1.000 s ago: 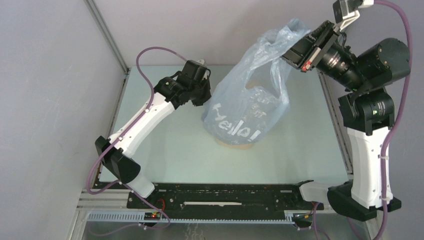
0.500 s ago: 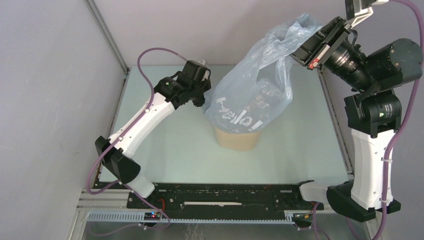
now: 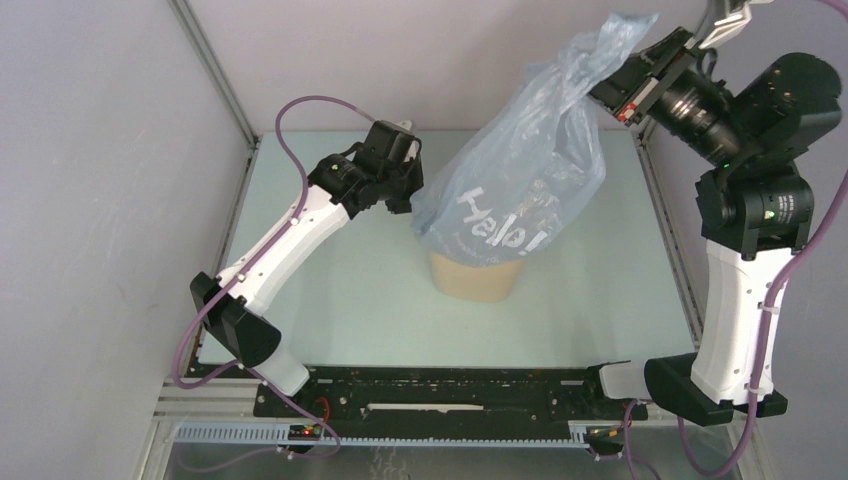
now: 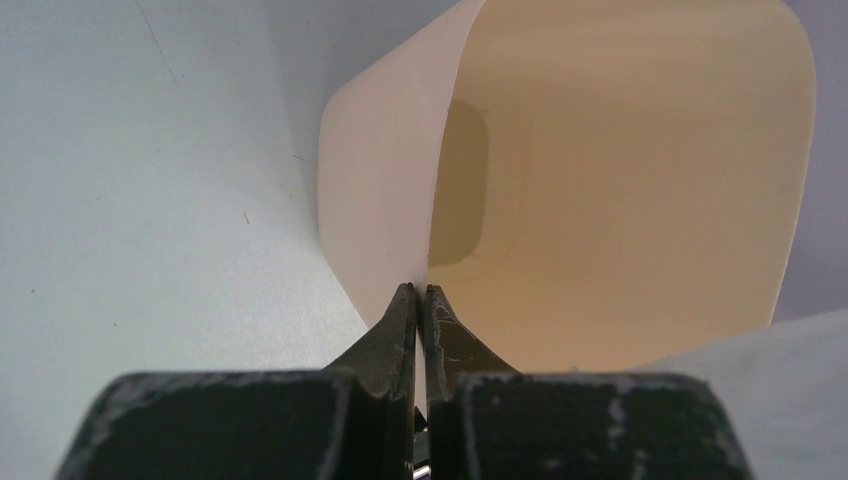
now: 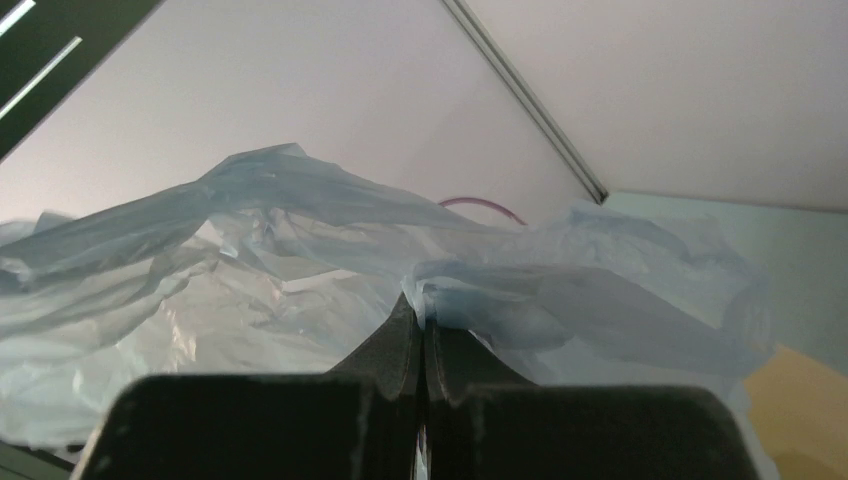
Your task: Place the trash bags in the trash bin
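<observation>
right pincer (image 3: 612,88), clenched on the pale-blue bag (image 3: 520,170), has pulled it toward one o'clock, baring more of the beige bin (image 3: 475,282) on the worktop (image 3: 330,300); left pincer (image 3: 408,197) pinches the bin's ten-o'clock rim. the bag hangs over the mouth, apparently not yet in.

Your white-and-black left arm (image 3: 290,235) reaches forward and low, elbow bent; its black 2-finger left gripper (image 4: 421,292) is pinched tight on the rim of the cream-beige plastic trash bin (image 4: 620,150); your right arm (image 3: 735,300) stands tall, wrist lifted high; its right gripper (image 5: 422,310) is clamped on the thin pale-blue plastic trash bag (image 5: 250,230).
</observation>
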Controlling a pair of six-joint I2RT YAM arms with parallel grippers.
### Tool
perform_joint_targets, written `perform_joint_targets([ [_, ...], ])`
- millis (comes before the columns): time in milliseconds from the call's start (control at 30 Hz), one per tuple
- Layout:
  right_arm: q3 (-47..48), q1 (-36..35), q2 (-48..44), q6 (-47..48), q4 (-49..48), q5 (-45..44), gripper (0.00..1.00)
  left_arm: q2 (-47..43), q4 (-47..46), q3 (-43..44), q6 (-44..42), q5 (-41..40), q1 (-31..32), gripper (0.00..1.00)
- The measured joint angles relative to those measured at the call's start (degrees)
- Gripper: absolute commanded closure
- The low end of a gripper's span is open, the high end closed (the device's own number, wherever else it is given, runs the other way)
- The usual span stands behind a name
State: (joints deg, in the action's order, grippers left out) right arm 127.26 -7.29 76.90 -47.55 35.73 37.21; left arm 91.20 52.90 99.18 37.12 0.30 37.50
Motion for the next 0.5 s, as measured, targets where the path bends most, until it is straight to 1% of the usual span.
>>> perform_joint_targets([
  [100, 3.43, 1.53, 0.85, -2.71, -2.58, 1.09, 1.0, 0.0, 0.0, 0.0, 0.0, 0.0, 0.0, 0.97],
  [267, 4.07, 2.97, 0.07, -4.24, -4.33, 2.05, 1.0, 0.0, 0.0, 0.0, 0.0, -0.02, 0.0, 0.97],
  [300, 3.58, 3.15, -0.26, -4.2, -4.31, 2.08, 1.0, 0.0, 0.0, 0.0, 0.0, -0.02, 0.0, 0.97],
  [500, -6.34, 3.04, -4.17, -3.02, -3.19, 1.7, 1.0, 0.0, 0.0, 0.0, 0.02, 0.0, 0.0, 0.98],
])
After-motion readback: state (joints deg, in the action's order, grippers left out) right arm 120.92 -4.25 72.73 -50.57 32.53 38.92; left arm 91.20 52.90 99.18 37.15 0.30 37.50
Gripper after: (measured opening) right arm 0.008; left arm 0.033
